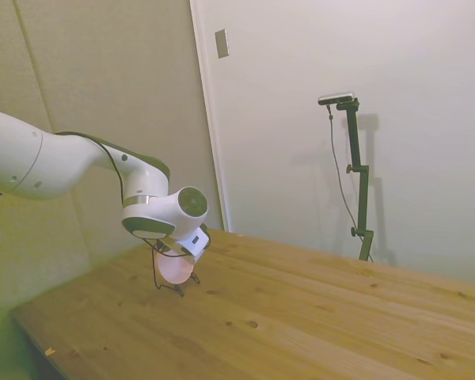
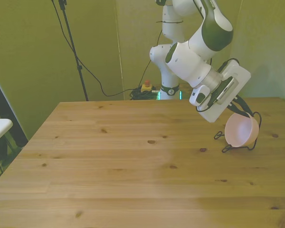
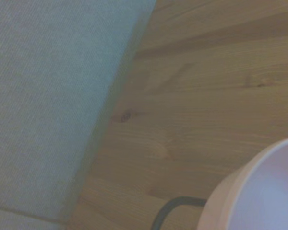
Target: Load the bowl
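One pink bowl (image 2: 241, 131) tilted in wire rack (image 2: 226, 148), side view half-hidden.

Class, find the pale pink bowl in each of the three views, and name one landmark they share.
Side view: bowl low and left of centre, under the arm's wrist, tipped in a dark wire rack.
Front view: bowl at the front view's right, in the rack.
Wrist view: bowl fills one corner.
Shared landmark: the wire rack.

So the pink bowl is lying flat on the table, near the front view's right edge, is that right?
Not flat. The front view shows the pink bowl tipped on its side in a black wire rack, under the gripper, near the front view's right edge.
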{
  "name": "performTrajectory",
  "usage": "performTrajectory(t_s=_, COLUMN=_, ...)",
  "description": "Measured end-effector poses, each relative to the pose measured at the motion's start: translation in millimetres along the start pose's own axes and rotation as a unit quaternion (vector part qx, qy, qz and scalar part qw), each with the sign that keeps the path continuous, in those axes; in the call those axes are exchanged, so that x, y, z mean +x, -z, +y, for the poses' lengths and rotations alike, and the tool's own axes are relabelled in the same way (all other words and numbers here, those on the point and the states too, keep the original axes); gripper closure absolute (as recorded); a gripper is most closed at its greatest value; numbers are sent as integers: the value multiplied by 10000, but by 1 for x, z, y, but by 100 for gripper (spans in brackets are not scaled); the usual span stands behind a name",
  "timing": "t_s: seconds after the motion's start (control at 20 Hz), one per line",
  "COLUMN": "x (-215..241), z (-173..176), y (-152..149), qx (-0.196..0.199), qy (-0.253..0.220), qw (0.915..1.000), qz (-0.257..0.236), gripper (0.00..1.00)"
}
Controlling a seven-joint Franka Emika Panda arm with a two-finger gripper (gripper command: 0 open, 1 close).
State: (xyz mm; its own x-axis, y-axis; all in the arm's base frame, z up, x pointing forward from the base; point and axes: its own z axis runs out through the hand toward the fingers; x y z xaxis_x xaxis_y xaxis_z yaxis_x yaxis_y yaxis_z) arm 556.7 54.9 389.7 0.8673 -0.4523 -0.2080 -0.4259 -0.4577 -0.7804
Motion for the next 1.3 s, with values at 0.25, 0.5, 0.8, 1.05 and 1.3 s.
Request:
performTrajectory(t_s=0.25, x=1, z=8, y=1, qx=-25, qy=-74, qw=10000, qz=5, gripper=0)
performTrajectory(t_s=0.5, x=1, z=13, y=6, qx=-31, qy=-127, qw=9999, qz=60, gripper=0)
performTrajectory(t_s=0.8, x=-13, z=11, y=33, qx=-18, qy=-166, qw=9991, qz=389, gripper=0)
performTrajectory(t_s=1.05, x=-32, z=8, y=84, qx=-229, qy=-273, qw=9961, qz=808, gripper=0)
performTrajectory(t_s=1.3, x=-52, z=18, y=125, qx=-833, qy=-689, qw=9871, qz=1180, gripper=0)
